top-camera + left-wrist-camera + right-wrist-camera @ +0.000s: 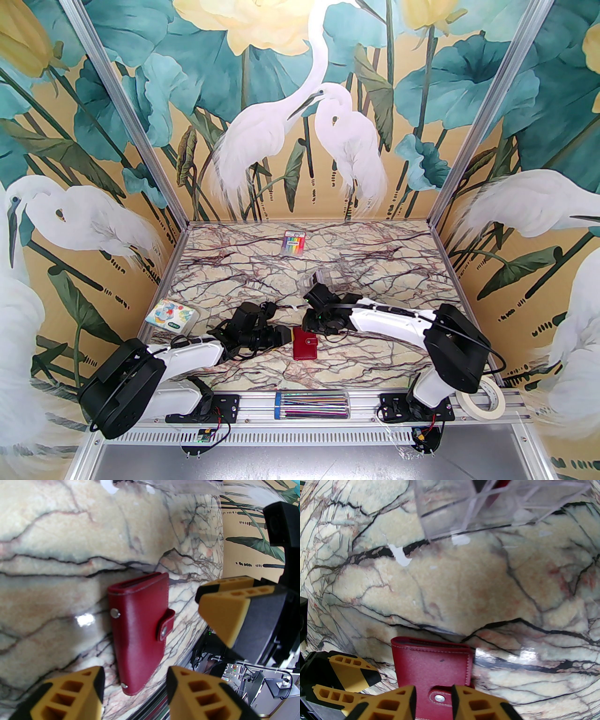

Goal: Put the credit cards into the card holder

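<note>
Left pincer part-open, empty, above red card holder; right pincer astride its snap tab, grip uncertain

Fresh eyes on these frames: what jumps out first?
The dark red card holder lies shut on the marble table, near the front. Both grippers crowd over it: the left gripper from its left, the right gripper straddling its snap tab. Behind, a heron mural covers the walls.

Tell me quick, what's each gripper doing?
Left gripper: open, empty, near the dark red leather-look wallet.
Right gripper: open, empty, aimed at its snap tab.
</note>
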You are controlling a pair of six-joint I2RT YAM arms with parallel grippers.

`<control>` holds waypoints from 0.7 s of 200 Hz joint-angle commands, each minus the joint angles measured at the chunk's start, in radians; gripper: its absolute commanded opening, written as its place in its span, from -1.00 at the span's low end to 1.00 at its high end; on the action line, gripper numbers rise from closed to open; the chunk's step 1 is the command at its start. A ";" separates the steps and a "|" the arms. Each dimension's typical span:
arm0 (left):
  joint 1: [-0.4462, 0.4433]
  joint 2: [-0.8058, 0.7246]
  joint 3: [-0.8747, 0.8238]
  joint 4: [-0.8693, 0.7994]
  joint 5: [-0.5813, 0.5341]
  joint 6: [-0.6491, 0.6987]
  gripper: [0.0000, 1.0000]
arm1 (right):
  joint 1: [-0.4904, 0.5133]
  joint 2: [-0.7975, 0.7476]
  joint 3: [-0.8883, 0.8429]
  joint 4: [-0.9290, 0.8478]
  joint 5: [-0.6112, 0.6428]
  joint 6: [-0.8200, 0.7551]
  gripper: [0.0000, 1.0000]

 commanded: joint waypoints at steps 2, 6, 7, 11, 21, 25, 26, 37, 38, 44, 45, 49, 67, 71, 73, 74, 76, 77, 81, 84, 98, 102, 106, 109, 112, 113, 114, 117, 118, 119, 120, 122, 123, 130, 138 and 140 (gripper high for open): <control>-0.008 0.018 0.015 0.039 0.000 -0.003 -0.12 | 0.019 0.015 0.036 -0.047 0.003 0.024 -0.40; -0.009 0.022 0.015 0.042 0.001 -0.004 -0.13 | 0.021 0.016 0.037 -0.053 0.005 0.024 -0.40; -0.009 0.023 0.015 0.043 0.002 -0.004 -0.13 | 0.021 0.016 0.037 -0.054 0.005 0.024 -0.40; -0.011 0.024 0.016 0.045 0.002 -0.005 -0.13 | 0.022 0.016 0.038 -0.058 0.004 0.024 -0.40; -0.013 0.029 0.015 0.049 0.002 -0.007 -0.14 | 0.025 0.015 0.043 -0.068 0.003 0.024 -0.41; -0.014 0.029 0.015 0.049 0.003 -0.007 -0.15 | 0.026 0.018 0.044 -0.073 -0.001 0.022 -0.41; -0.015 0.030 0.015 0.049 0.004 -0.007 -0.15 | 0.026 0.018 0.045 -0.075 -0.002 0.022 -0.41; -0.020 0.030 0.015 0.049 0.002 -0.007 -0.16 | 0.031 0.024 0.061 -0.103 -0.010 0.014 -0.41; -0.020 0.030 0.014 0.049 0.002 -0.008 -0.16 | 0.031 0.024 0.061 -0.103 -0.010 0.014 -0.41; -0.021 0.030 0.016 0.049 0.001 -0.008 -0.16 | 0.033 0.024 0.068 -0.118 -0.010 0.011 -0.41; -0.022 0.029 0.016 0.049 0.001 -0.008 -0.16 | 0.034 0.024 0.068 -0.120 -0.009 0.011 -0.41; -0.021 0.029 0.016 0.047 0.001 -0.007 -0.16 | 0.037 0.023 0.070 -0.128 -0.009 0.009 -0.41; -0.026 0.032 0.013 0.050 -0.002 -0.007 -0.16 | 0.042 0.014 0.069 -0.156 -0.005 0.004 -0.41; -0.026 0.035 0.014 0.051 -0.003 -0.008 -0.16 | 0.042 0.013 0.067 -0.157 -0.005 0.005 -0.41; -0.027 0.035 0.014 0.051 -0.003 -0.008 -0.17 | 0.042 0.013 0.066 -0.158 -0.005 0.005 -0.41; -0.027 0.036 0.013 0.052 -0.003 -0.008 -0.17 | 0.042 0.013 0.065 -0.158 -0.007 0.006 -0.41; -0.027 0.038 0.013 0.052 -0.003 -0.008 -0.16 | 0.042 0.013 0.063 -0.158 -0.007 0.005 -0.41; -0.027 0.038 0.014 0.053 -0.003 -0.008 -0.17 | 0.042 0.014 0.063 -0.157 -0.008 0.006 -0.41; -0.027 0.041 0.015 0.055 -0.003 -0.008 -0.17 | 0.042 0.015 0.061 -0.157 -0.013 0.006 -0.41; -0.027 0.043 0.016 0.057 -0.003 -0.008 -0.17 | 0.042 0.016 0.059 -0.155 -0.017 0.006 -0.40; -0.032 0.054 0.017 0.066 -0.001 -0.011 -0.18 | 0.045 0.026 0.053 -0.138 -0.039 0.009 -0.40; -0.033 0.056 0.017 0.067 -0.001 -0.011 -0.18 | 0.048 0.030 0.055 -0.135 -0.042 0.009 -0.39; -0.034 0.058 0.018 0.068 -0.002 -0.012 -0.18 | 0.049 0.034 0.055 -0.134 -0.044 0.010 -0.38; -0.036 0.059 0.019 0.068 -0.002 -0.011 -0.18 | 0.052 0.035 0.057 -0.135 -0.043 0.011 -0.38; -0.037 0.061 0.019 0.069 -0.003 -0.012 -0.18 | 0.052 0.037 0.057 -0.133 -0.044 0.010 -0.37; -0.038 0.062 0.019 0.068 -0.003 -0.012 -0.18 | 0.054 0.039 0.058 -0.133 -0.045 0.010 -0.37; -0.038 0.062 0.019 0.068 -0.003 -0.012 -0.18 | 0.054 0.039 0.058 -0.133 -0.045 0.010 -0.37; -0.038 0.063 0.019 0.070 -0.003 -0.011 -0.18 | 0.054 0.040 0.059 -0.132 -0.045 0.010 -0.37; -0.038 0.063 0.019 0.070 -0.003 -0.012 -0.18 | 0.054 0.041 0.061 -0.133 -0.046 0.010 -0.36; -0.039 0.063 0.019 0.070 -0.003 -0.012 -0.18 | 0.054 0.042 0.061 -0.132 -0.046 0.010 -0.36; -0.039 0.064 0.019 0.070 -0.003 -0.012 -0.18 | 0.053 0.043 0.061 -0.132 -0.046 0.011 -0.36; -0.039 0.065 0.019 0.069 -0.004 -0.011 -0.18 | 0.054 0.044 0.061 -0.132 -0.046 0.011 -0.35; -0.039 0.066 0.019 0.069 -0.004 -0.011 -0.18 | 0.055 0.044 0.061 -0.132 -0.046 0.011 -0.34; -0.042 0.068 0.018 0.072 -0.006 -0.012 -0.18 | 0.054 0.049 0.062 -0.131 -0.046 0.010 -0.31; -0.044 0.070 0.017 0.074 -0.006 -0.012 -0.18 | 0.053 0.057 0.064 -0.132 -0.046 0.009 -0.29; -0.044 0.072 0.017 0.075 -0.006 -0.012 -0.18 | 0.053 0.057 0.064 -0.132 -0.046 0.010 -0.29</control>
